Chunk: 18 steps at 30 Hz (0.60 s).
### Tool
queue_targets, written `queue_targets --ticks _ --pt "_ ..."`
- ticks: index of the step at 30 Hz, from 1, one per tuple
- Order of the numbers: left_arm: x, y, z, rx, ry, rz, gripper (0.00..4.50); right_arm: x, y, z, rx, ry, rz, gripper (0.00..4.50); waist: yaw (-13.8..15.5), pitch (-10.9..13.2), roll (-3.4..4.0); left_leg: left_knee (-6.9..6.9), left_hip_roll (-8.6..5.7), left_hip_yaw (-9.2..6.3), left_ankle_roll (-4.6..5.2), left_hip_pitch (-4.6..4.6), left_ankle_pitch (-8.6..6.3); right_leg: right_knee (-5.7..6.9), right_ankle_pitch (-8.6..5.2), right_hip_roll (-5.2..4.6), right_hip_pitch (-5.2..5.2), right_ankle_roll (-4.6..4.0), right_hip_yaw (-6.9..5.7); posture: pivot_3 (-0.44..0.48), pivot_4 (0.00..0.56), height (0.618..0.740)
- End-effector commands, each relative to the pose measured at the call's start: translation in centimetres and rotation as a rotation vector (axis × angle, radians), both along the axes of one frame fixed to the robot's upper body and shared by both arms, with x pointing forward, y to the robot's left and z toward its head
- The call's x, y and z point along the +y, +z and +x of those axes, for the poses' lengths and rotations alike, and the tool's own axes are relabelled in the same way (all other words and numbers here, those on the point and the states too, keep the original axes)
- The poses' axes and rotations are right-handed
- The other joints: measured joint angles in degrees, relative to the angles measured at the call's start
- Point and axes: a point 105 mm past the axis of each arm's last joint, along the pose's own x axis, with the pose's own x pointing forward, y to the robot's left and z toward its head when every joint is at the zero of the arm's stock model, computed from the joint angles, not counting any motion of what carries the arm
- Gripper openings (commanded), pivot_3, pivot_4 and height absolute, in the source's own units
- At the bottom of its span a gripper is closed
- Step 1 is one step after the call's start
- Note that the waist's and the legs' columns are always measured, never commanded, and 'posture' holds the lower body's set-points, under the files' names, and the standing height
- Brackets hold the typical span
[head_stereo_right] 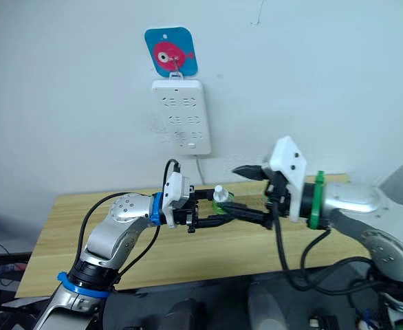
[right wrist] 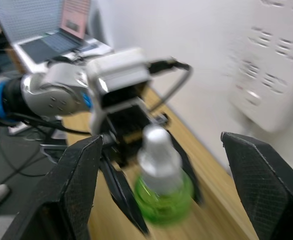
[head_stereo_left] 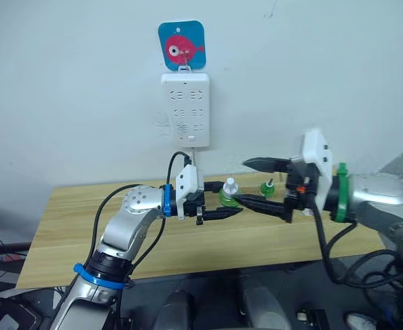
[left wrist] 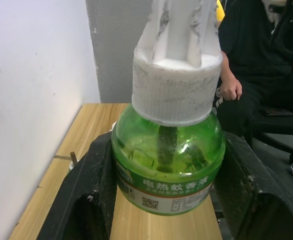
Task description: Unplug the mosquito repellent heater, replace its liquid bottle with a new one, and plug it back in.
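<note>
A green liquid bottle [left wrist: 167, 170] with a white ribbed cap is held well above the wooden table [head_stereo_left: 84, 227], upright between the fingers of my left gripper [head_stereo_left: 227, 201], which is shut on its round body. My right gripper [head_stereo_left: 254, 183] is open right beside it, one finger above and one below, and the bottle [right wrist: 161, 195] sits just beyond its wide-spread fingers [right wrist: 81, 185] without contact. A second green bottle [head_stereo_left: 267, 187] with a dark wick stands on the table just behind. The mosquito repellent heater is hidden from view.
A white power strip [head_stereo_left: 185, 108] hangs on the wall under a blue fish hook [head_stereo_left: 181, 45], with its sockets empty and its cord running down behind the table. A person in dark clothes [left wrist: 259, 55] sits beyond the table end. A laptop [right wrist: 61, 35] stands off to my left.
</note>
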Motion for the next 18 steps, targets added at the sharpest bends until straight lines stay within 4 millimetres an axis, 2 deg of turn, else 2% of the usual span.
queue_targets --ticks 1,3,6,10,11,15,18 --pt "-0.3 0.9 -0.4 -0.049 -0.027 -0.012 2.31 0.5 0.1 0.7 -0.018 -0.006 -0.005 3.94 0.06 0.00 0.00 0.00 -0.05 -0.01 0.00 -0.03 0.00 0.00 0.02 -0.02 -0.02 0.03 -0.01 -0.215 0.150 0.740" --pt "-0.4 1.0 -0.3 -0.051 -0.028 -0.013 2.31 0.9 0.0 0.7 -0.013 0.006 -0.002 3.94 0.12 -0.01 0.00 0.00 -0.09 -0.01 0.01 -0.07 -0.01 -0.03 0.06 -0.10 -0.04 0.08 -0.01 -0.210 0.147 0.740" --pt "-0.3 1.0 -0.3 -0.053 -0.027 -0.012 2.31 1.2 -0.3 0.7 -0.012 0.018 -0.009 3.39 0.21 -0.01 0.00 -0.01 -0.07 -0.05 0.02 -0.09 -0.01 -0.04 0.06 -0.20 -0.07 0.08 -0.02 -0.208 0.147 0.740" --pt "-0.2 0.9 -0.3 -0.049 -0.024 -0.011 2.31 1.5 -0.6 0.4 -0.014 0.042 -0.012 1.96 0.30 -0.01 0.00 -0.03 -0.03 -0.13 0.02 -0.09 -0.01 -0.02 0.06 -0.19 -0.07 0.08 -0.04 -0.208 0.147 0.740" --pt "-0.2 0.9 -0.3 -0.048 -0.023 -0.011 2.31 1.5 -0.6 0.3 -0.014 0.046 -0.013 1.39 0.30 -0.01 0.00 -0.03 -0.03 -0.14 0.02 -0.08 -0.01 -0.01 0.06 -0.19 -0.06 0.08 -0.04 -0.208 0.147 0.740" --pt "-0.1 0.6 -0.3 -0.041 -0.021 -0.007 2.31 1.6 -0.5 0.0 -0.050 0.059 -0.020 0.38 0.31 -0.01 0.00 -0.02 -0.04 -0.09 0.01 -0.07 -0.01 0.00 0.06 -0.17 -0.06 0.08 -0.06 -0.208 0.147 0.740" --pt "0.1 0.3 -0.2 -0.034 -0.009 0.003 2.31 1.5 0.2 -0.1 -0.094 0.059 -0.005 0.37 0.30 -0.01 0.00 -0.01 -0.04 -0.08 0.01 -0.07 -0.01 -0.01 0.06 -0.18 -0.06 0.08 -0.06 -0.210 0.145 0.740"
